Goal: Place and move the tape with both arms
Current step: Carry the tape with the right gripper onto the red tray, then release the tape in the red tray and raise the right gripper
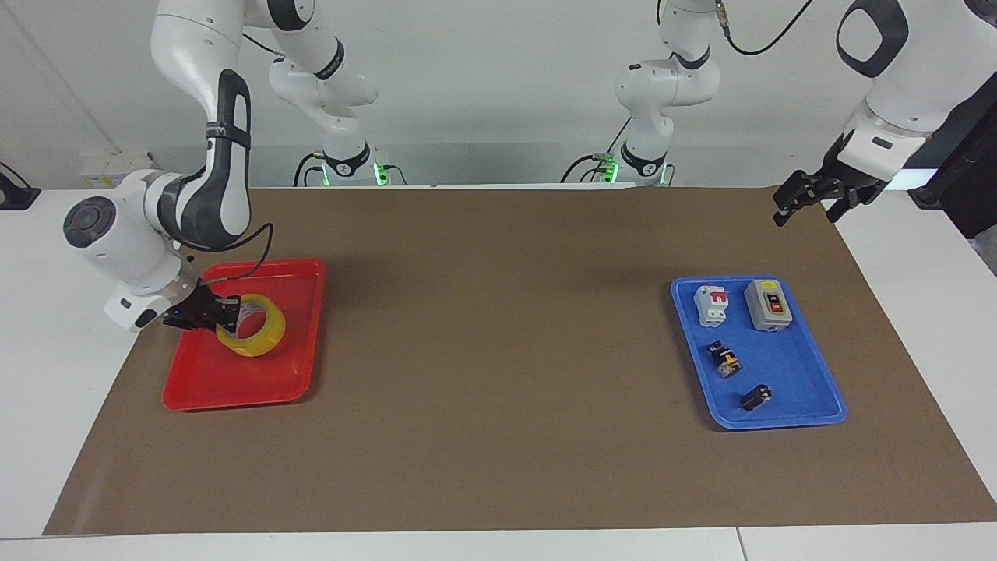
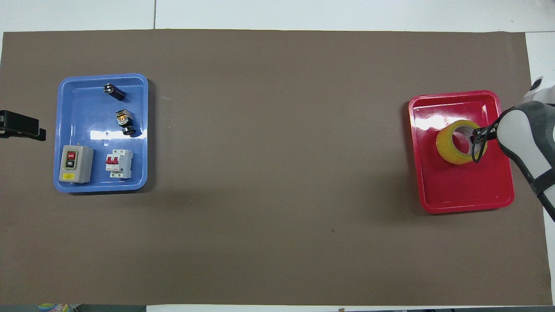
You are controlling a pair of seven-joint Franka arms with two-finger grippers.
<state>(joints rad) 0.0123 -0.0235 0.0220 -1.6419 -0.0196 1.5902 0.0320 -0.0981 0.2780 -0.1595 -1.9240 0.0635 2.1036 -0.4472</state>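
White arms (image 1: 195, 47) (grey-black joint caps)

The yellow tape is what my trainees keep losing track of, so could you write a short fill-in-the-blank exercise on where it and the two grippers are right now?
1. The right gripper is shut on the rim of the yellow ____.
2. The tape is over the ____ tray, tilted.
3. The left gripper waits, open and empty, near the ____ tray.
4. That tray holds ____ small electrical parts.

Missing words: tape; red; blue; four
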